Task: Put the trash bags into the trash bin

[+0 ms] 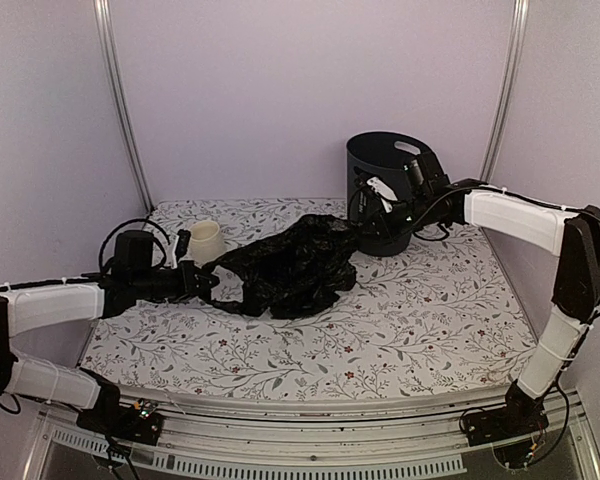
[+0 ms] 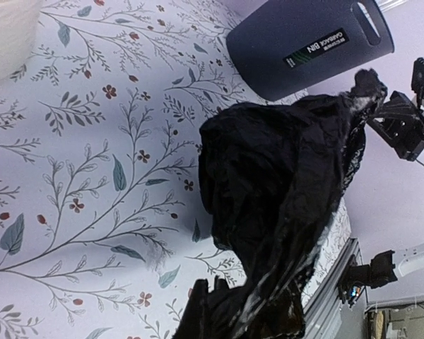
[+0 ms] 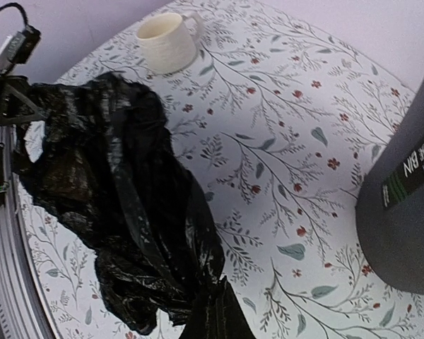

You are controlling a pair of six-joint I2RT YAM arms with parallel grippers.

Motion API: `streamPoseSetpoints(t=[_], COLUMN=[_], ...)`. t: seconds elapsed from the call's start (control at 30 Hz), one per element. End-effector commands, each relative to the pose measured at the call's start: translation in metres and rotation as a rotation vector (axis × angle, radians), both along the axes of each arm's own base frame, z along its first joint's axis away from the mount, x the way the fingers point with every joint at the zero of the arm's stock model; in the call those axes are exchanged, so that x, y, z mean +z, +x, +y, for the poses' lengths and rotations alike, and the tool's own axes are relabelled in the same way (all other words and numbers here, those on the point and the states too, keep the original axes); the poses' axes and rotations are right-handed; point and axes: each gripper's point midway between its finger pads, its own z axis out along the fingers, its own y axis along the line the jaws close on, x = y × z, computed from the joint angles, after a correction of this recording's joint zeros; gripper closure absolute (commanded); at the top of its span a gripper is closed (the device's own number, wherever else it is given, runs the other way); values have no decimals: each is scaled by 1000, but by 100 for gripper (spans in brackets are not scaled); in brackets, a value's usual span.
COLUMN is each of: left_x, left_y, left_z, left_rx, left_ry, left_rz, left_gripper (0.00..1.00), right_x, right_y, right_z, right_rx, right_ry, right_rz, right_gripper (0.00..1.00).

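Note:
The black trash bag (image 1: 292, 265) hangs stretched just above the flowered table between my two grippers. My left gripper (image 1: 206, 282) is shut on the bag's left end, next to the cream cup. My right gripper (image 1: 366, 226) is shut on the bag's right end, right in front of the dark grey trash bin (image 1: 390, 185), which stands upright at the back right. In the left wrist view the bag (image 2: 283, 191) bunches over my left gripper (image 2: 219, 305), with the bin (image 2: 311, 46) beyond. In the right wrist view the bag (image 3: 120, 205) gathers into my right gripper (image 3: 222, 311) beside the bin wall (image 3: 403, 212).
A small cream cup (image 1: 205, 240) stands at the back left of the table, close behind the left wrist; the right wrist view shows the cup (image 3: 168, 42) too. White walls close the table in on three sides. Metal rails run along the near edge (image 1: 310, 445).

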Motion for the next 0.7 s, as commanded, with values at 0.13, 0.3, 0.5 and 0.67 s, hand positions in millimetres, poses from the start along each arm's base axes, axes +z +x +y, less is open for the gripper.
streamPoseSetpoints(t=[0.13,0.3,0.5,0.67], left_x=[27,32,186,382], left_y=[26,44,103,51], left_z=[16,10,-12,-31], left_rx=[87,109,91,51], left_ry=[84,69,52,48], left_rz=[-79,-38,-261,-748], left_gripper=[100,100,100,100], right_x=[8,39,180,329], right_y=[10,0,25,-26], right_z=[-40,-14,26,18], right_rx=[-137,-25,41,156], right_ry=[-208,-74,167,295], right_rz=[-76,-77,-279,-677], right_gripper=[98,98,98,98])
